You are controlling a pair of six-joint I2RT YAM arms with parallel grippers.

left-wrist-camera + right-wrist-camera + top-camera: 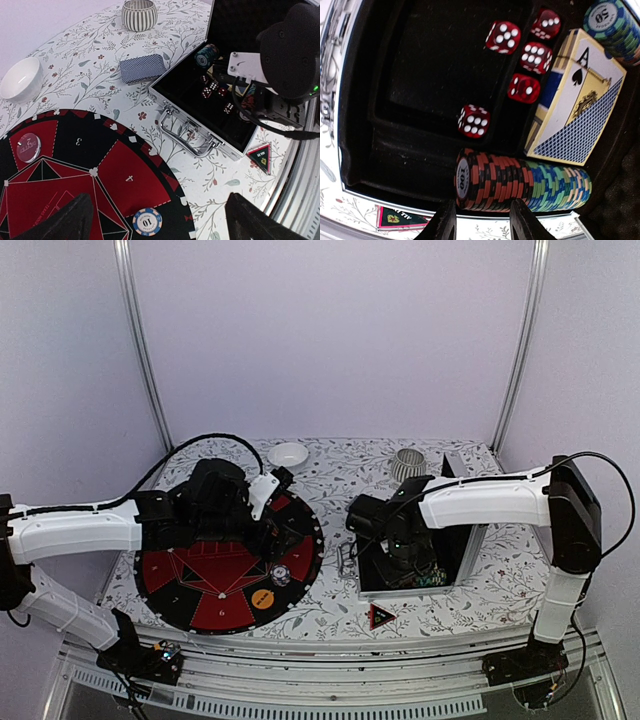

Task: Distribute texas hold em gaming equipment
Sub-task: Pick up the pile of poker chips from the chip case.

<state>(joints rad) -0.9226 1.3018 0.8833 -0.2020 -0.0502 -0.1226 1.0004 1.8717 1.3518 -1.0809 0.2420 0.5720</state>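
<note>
A round black-and-red poker mat (230, 570) lies at the left. On it lie a blue-and-white striped chip marked 10 (147, 221), an orange disc (263, 598) and a clear round disc (27, 145). My left gripper (157, 225) hangs open and empty above the mat, with the chip below between its fingers. A blue patterned-back deck (142, 68) lies on the table. My right gripper (482, 220) is partly closed inside the open case (415, 560), its fingers either side of the orange-black end of a chip row (520, 182). A red triangular marker (382, 616) lies in front of the case.
A white bowl (288, 454) and a ribbed grey cup (407, 464) stand at the back. The case also holds several red dice (475, 121), a boxed card deck (577, 110) and another chip stack (612, 22). Its metal handle (187, 132) faces the mat.
</note>
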